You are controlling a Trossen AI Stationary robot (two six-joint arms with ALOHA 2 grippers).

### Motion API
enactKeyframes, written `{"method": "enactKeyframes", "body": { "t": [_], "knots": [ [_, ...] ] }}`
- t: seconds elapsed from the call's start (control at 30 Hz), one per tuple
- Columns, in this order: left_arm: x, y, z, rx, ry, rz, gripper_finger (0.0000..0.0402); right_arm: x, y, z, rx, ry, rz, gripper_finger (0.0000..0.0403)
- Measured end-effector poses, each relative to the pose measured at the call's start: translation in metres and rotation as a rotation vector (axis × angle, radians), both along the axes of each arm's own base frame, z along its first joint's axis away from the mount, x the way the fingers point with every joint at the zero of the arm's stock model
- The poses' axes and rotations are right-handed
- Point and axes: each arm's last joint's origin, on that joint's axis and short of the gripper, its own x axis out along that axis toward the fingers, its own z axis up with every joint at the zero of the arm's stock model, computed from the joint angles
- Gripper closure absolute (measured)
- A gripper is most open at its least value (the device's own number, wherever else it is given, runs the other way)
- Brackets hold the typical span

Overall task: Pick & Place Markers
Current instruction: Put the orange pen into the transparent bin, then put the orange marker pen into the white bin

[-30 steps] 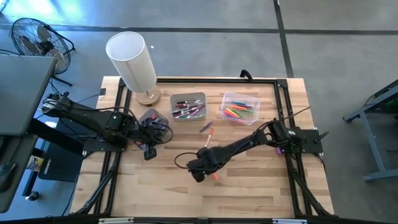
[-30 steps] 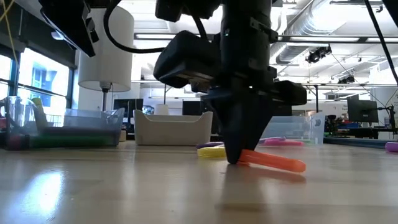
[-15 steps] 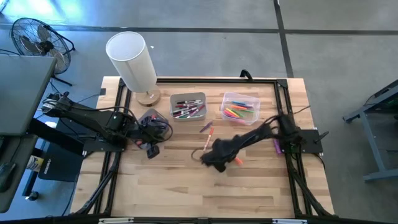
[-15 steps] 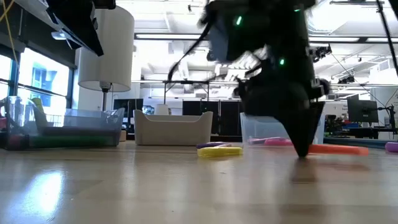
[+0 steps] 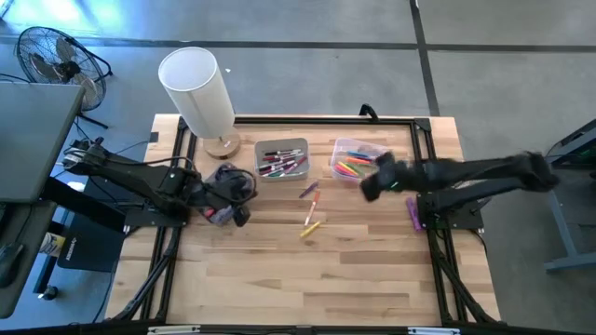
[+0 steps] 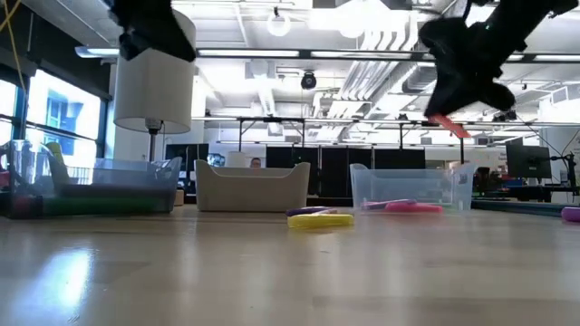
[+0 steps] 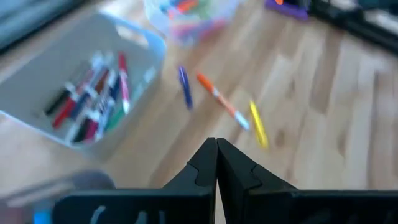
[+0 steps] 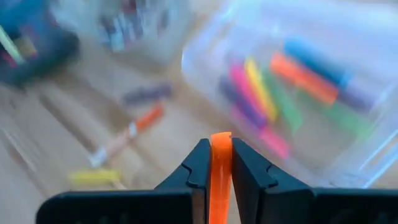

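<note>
The right gripper (image 8: 220, 163) was clamped on an orange marker (image 8: 219, 177) and hung in the air just beside the clear bin (image 5: 337, 149), at that bin's right near corner in the high view. The low view showed the right gripper raised well above the counter (image 5: 372, 270), the marker's tip slanting down out of it, with open air beneath. Its own wrist view looked down into the clear bin, where pink, yellow, orange, green, blue and purple markers lay side by side. The left gripper (image 7: 216, 163) was pressed shut and empty, held over the left side of the counter near the grey bin (image 5: 263, 146). Between the two bins and nearer, three loose markers lay on bare wood: a purple marker (image 7: 183, 86), an orange-and-white marker (image 7: 221, 102) and a yellow marker (image 7: 258, 124). The left wrist view separated these three clearly. The near half of the counter lay open. A lamp (image 5: 198, 93) stood at the far left corner.
</note>
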Motion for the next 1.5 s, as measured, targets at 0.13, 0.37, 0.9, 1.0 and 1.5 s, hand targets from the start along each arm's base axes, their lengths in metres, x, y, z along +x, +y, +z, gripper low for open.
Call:
{"method": "enactKeyframes", "body": {
  "t": [0.13,0.37,0.9,1.0,1.5],
  "knots": [
    [0.011,0.002,-0.004,0.024,-0.021,0.048,0.039,-0.022,-0.025,0.025,-0.133,-0.145,-0.015,0.0372],
    [0.042,0.015,-0.025,0.023,0.012,0.156,0.0296,-0.018,-0.065,0.048,-0.257,-0.09,0.046,0.0372],
    [0.148,0.036,-0.043,-0.074,0.109,0.176,0.0245,0.024,-0.112,-0.02,-0.173,0.311,0.315,0.0297],
    [0.174,0.038,-0.044,-0.13,0.196,0.197,0.0245,0.023,-0.112,-0.017,-0.199,0.309,0.33,0.028],
    [0.254,0.037,-0.079,-0.348,0.467,0.261,0.0245,0.018,-0.109,-0.007,-0.233,0.287,0.333,0.0257]
  ]
}}
